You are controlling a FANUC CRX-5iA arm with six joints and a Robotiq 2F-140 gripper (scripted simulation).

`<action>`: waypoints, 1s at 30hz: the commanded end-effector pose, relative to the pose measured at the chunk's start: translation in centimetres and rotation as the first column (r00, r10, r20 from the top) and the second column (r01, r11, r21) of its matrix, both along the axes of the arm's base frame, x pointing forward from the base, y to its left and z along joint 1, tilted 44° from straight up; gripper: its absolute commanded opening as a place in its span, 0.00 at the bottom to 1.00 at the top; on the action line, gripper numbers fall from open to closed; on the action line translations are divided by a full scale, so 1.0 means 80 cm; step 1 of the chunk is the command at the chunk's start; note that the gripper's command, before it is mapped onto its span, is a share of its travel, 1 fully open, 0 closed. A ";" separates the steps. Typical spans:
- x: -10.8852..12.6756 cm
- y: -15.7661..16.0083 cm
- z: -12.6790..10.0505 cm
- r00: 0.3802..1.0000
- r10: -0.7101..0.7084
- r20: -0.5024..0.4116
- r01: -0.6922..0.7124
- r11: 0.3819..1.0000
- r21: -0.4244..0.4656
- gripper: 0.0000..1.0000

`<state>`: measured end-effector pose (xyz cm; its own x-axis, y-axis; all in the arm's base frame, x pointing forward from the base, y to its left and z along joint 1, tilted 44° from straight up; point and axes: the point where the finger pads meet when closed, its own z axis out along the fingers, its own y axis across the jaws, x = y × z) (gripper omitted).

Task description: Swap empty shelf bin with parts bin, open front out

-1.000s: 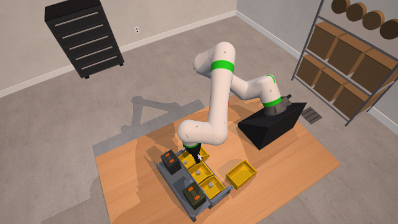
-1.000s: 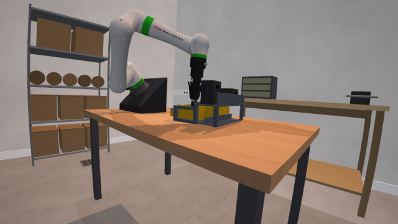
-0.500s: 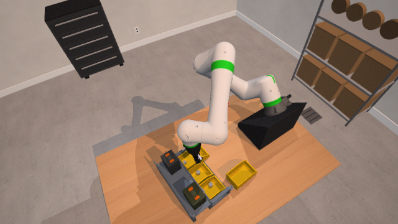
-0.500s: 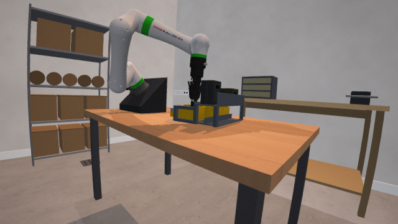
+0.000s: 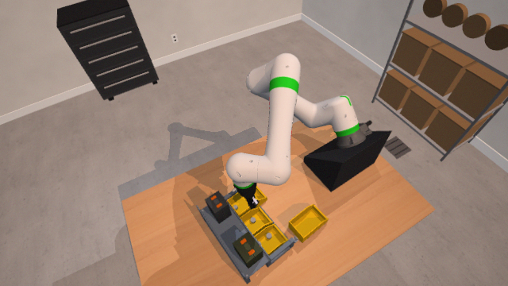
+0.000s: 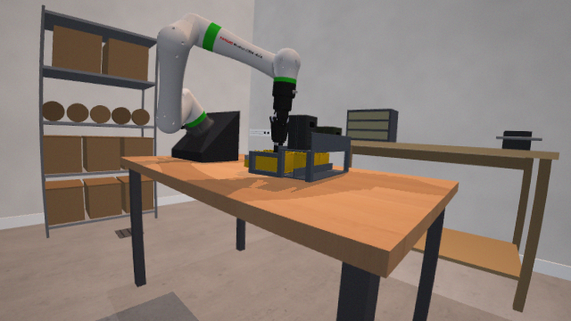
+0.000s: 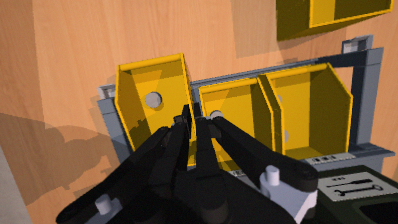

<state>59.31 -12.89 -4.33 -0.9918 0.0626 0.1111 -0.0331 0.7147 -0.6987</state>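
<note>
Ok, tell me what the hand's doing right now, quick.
Hand: fingers nearly together at the side wall of the protruding yellow bin; whether they pinch it can't be told.

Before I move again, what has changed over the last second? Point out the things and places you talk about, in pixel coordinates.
Nothing visibly. The gripper point(image 5: 253, 204) point(image 6: 277, 148) point(image 7: 193, 111) is still down at the side wall of the protruding bin point(image 5: 236, 200) point(image 6: 265, 163) point(image 7: 170, 82), with no lift or sideways shift that I can see; whether it grips that wall, I cannot tell. The loose bin point(image 5: 308, 222) point(image 7: 295, 25) on the table has stayed put too.
</note>
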 end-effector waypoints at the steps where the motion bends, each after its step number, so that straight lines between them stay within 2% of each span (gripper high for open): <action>1: 0.001 0.001 0.001 1.000 0.001 0.001 -0.001 1.000 0.000 0.15; 30: 0.001 0.004 0.004 1.000 0.001 0.001 -0.001 1.000 0.000 0.15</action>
